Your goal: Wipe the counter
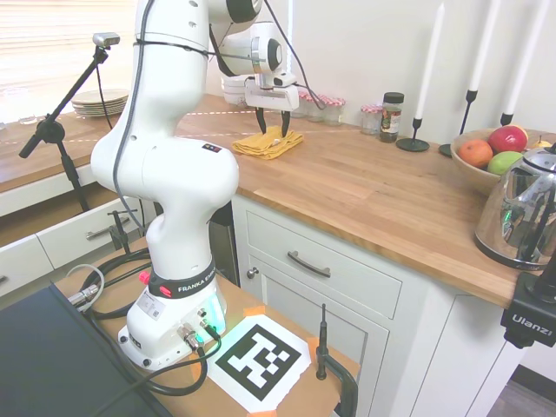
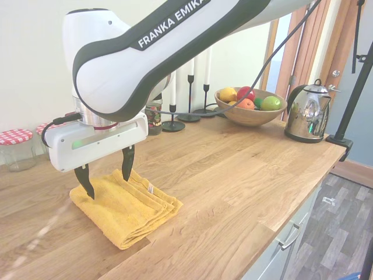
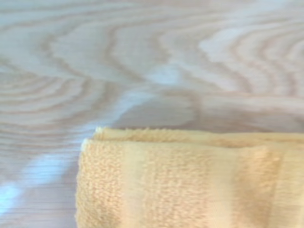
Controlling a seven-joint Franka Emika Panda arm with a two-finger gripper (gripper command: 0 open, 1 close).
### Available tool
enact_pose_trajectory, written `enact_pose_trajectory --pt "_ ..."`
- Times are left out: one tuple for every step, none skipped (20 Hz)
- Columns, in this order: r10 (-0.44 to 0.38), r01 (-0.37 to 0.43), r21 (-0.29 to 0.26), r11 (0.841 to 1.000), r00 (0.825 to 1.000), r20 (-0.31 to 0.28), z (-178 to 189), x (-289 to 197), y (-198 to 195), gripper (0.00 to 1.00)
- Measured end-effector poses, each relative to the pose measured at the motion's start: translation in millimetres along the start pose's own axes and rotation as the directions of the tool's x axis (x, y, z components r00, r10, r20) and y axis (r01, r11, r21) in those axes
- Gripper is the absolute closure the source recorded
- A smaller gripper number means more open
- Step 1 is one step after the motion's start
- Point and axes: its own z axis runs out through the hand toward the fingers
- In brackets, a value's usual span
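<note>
Second exterior view: fingers (image 2: 106, 170) spread above yellow towel (image 2: 125, 207); fruit fills wooden bowl (image 2: 249, 115).

Both exterior views are bright with daylight: in the first it pours from a blown-out window (image 1: 52, 43) at upper left, and pale streaks of glare lie across the counter (image 1: 365, 187). The kettle (image 1: 521, 208) carries sharp reflections, and straight lines bow near the frame edges. The wrist view is soft and out of focus, with whitish glare on the wood beside the yellow cloth (image 3: 190, 185).
</note>
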Motion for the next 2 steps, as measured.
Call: enact_pose_trajectory --pt "0.000 0.000 0.002 1.000 1.000 -0.002 -3.5 1.2 0.8 0.00" --pt "0.001 -0.001 0.005 1.000 1.000 -0.004 -6.9 2.6 1.6 0.00"
